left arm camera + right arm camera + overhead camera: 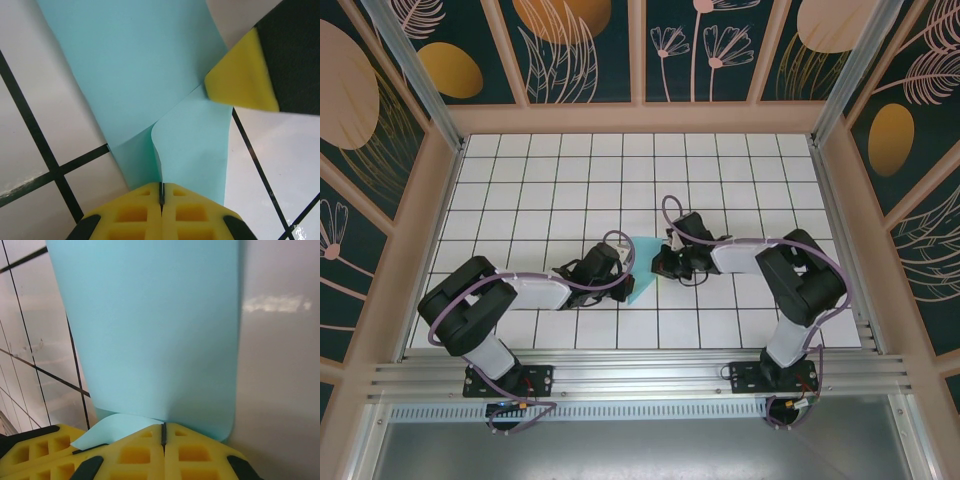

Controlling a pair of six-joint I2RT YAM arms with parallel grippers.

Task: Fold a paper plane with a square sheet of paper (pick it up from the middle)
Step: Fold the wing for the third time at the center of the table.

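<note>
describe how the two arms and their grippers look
Both the left arm and right arm have bulky black joints, white link shells and looping lavender cables, on black bases. The left gripper and right gripper have yellow fingers moulded with square pockets, trimmed in black.

Both arms folded low, forearms reaching inward. Left claw [622, 265] and right claw [659, 262] face each other, tips close together. Each claw's fingers pressed together, pinching the paper [645, 250] at the seam.
</note>
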